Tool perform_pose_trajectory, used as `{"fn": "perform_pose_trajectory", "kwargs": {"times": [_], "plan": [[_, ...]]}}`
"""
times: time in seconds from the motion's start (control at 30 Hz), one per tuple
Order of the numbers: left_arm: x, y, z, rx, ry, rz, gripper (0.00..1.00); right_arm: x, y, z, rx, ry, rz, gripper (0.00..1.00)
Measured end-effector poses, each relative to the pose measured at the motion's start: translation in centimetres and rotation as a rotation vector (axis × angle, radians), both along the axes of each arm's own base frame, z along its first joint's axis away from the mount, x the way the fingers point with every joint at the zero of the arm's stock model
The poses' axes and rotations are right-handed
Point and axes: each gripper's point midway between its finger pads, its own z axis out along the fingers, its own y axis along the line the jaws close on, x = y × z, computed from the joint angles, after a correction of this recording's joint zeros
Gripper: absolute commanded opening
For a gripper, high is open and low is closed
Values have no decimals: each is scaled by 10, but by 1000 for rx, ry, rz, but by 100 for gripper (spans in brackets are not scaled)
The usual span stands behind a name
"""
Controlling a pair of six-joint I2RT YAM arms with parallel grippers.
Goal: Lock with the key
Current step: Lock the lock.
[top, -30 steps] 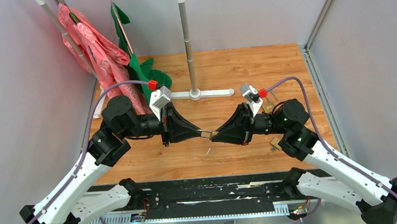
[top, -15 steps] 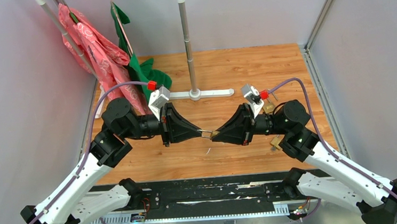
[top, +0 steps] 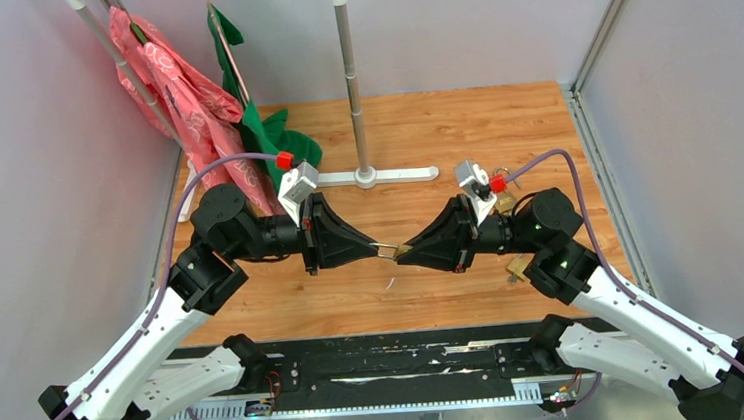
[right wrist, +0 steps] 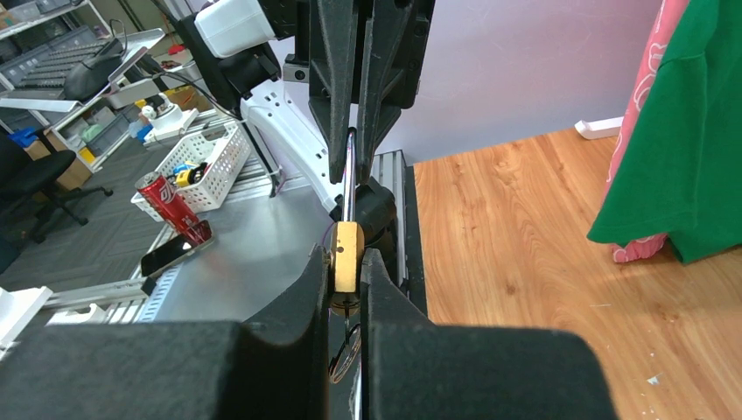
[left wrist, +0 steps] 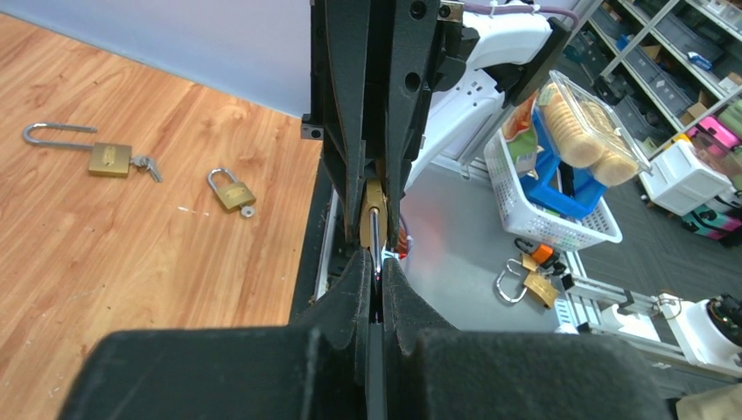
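A brass padlock (right wrist: 346, 255) is held in mid-air between the two arms, and my right gripper (right wrist: 346, 262) is shut on its body. Its silver shackle (left wrist: 374, 241) runs straight into my left gripper (left wrist: 376, 271), which is shut on it. The key (right wrist: 347, 314) sticks out of the underside of the lock body, with a thin wire ring (right wrist: 346, 358) hanging from it between my right fingers. From above, the left gripper (top: 379, 247) and right gripper (top: 401, 251) meet tip to tip over the wooden table (top: 442, 124), with the padlock (top: 397, 251) between them.
Two other padlocks lie on the wood, a long-shackled one with keys (left wrist: 109, 157) and a small one (left wrist: 232, 191). A clothes rack base (top: 365, 177) stands behind the grippers, with pink (top: 173, 95) and green (top: 266, 128) garments at back left. Grey walls close both sides.
The right arm's wrist has turned and shifted slightly. Both grippers stay shut and joined at the padlock.
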Motion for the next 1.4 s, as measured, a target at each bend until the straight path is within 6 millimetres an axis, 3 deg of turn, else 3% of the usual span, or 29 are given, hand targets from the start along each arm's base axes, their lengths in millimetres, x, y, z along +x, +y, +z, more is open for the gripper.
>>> {"fn": "perform_pose_trajectory", "kwargs": {"times": [0.53,0.97,1.4], "plan": [[-8,9,-6,29,-47,-1,0,-8,5,-5,-69,-113,99,0],[-9,10,-7,-13,-28,9,0,-11,12,-2,-55,-60,161,0],[-13,2,8,-95,-31,-23,0,-14,10,10,-6,-10,182,0]]}}
